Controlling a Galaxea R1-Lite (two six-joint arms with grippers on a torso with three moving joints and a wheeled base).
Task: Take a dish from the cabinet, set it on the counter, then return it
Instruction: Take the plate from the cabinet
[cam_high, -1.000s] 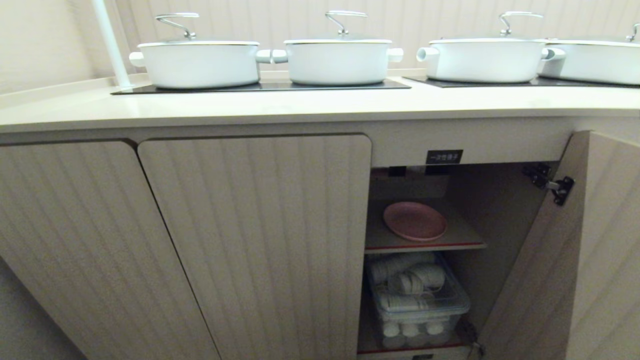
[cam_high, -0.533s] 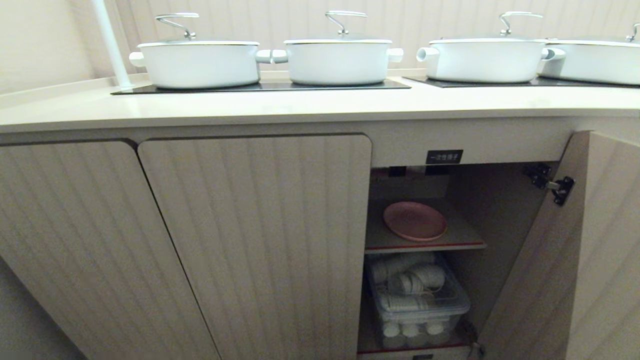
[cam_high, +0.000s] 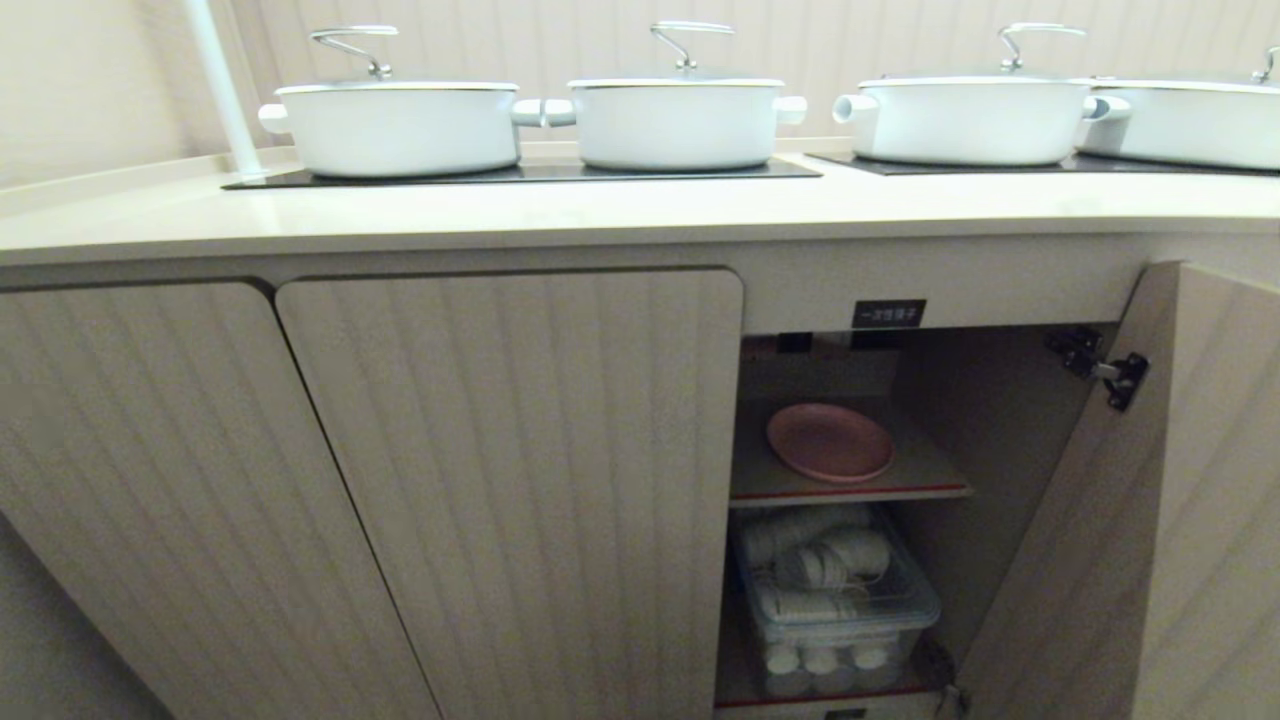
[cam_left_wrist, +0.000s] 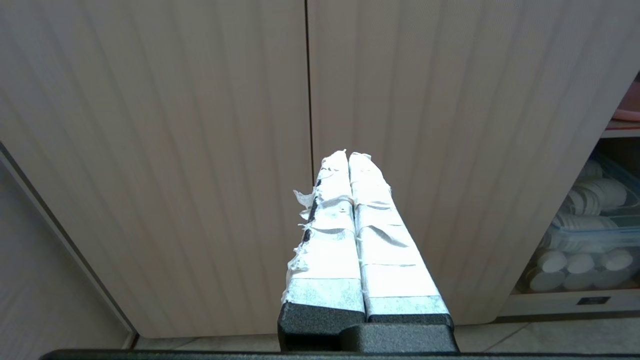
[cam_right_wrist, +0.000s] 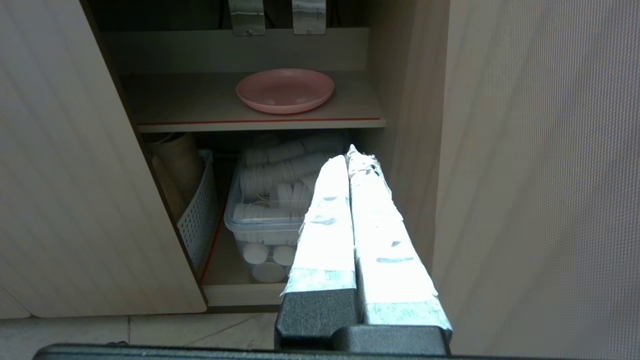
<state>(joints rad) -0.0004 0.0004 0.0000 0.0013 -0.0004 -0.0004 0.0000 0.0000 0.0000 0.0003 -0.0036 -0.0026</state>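
Resting flat on the inner shelf (cam_high: 935, 478) of the open cabinet (cam_high: 1000, 420) is the dish (cam_high: 830, 442), a round pink plate, alone on that shelf and nearer its front edge than the back wall. Below the dish, on the cabinet floor, sits a clear plastic bin (cam_high: 850, 610) packed with stacks of white cups, and a white slotted basket (cam_right_wrist: 200, 215) stands just beside that bin. Above the dish, a small black label (cam_high: 888, 313) with white characters is fixed to the cabinet's top rail. The cabinet door (cam_high: 1180, 520) hangs swung out to the dish's right. Higher still, the counter (cam_high: 600, 215) carries white lidded pots (cam_high: 675, 115) on black hob panels. The right gripper (cam_right_wrist: 350, 152), fingers pressed together and empty, points toward the opening, lower than the dish and apart from it. The left gripper (cam_left_wrist: 347, 155), also closed on nothing, faces two shut fluted doors (cam_left_wrist: 200, 150) well to the dish's left.
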